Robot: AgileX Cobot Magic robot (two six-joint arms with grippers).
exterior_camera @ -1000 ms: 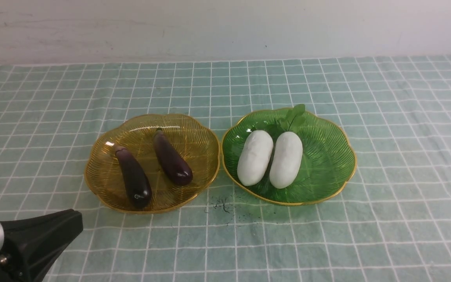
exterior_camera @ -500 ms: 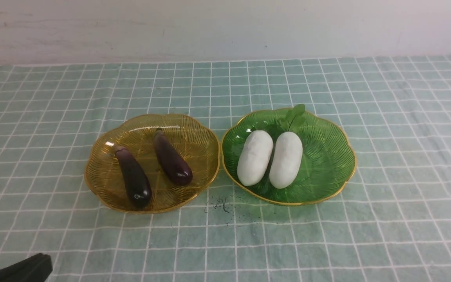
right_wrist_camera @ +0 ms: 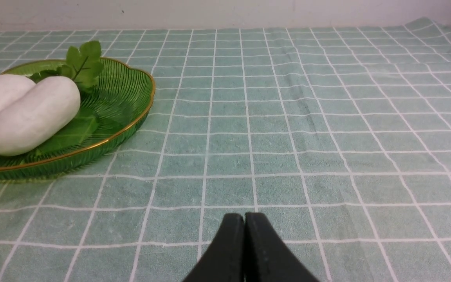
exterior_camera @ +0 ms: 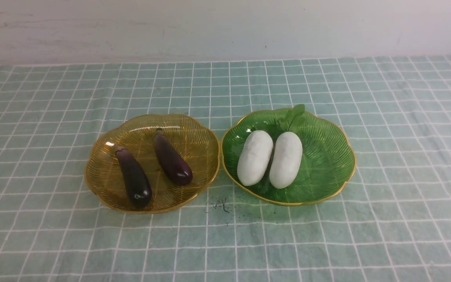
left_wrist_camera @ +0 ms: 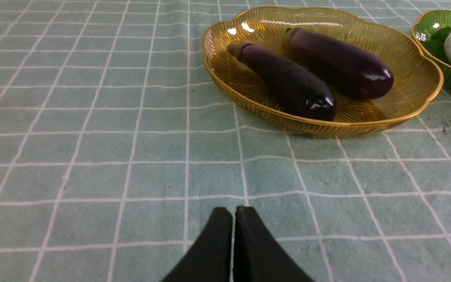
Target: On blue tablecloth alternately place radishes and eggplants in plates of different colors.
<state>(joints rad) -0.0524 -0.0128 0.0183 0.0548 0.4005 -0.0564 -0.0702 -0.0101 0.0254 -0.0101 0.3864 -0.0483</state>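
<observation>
Jaws of both the left gripper (left_wrist_camera: 233,243) and right gripper (right_wrist_camera: 244,246) are clenched, empty. Glossy purple toy eggplants (exterior_camera: 133,181) lie in the amber ribbed plate (exterior_camera: 96,184), smooth white toy radishes (exterior_camera: 286,164) in the green one (exterior_camera: 339,164); light, stiff, likely slippery, best gripped mid-body.

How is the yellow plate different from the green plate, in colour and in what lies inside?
The yellow plate is amber and holds two dark purple eggplants; the green plate holds two white radishes with green leaves. The eggplants lie apart, the radishes close together. Both plates are ribbed, gold-rimmed, and look equal in size.
</observation>
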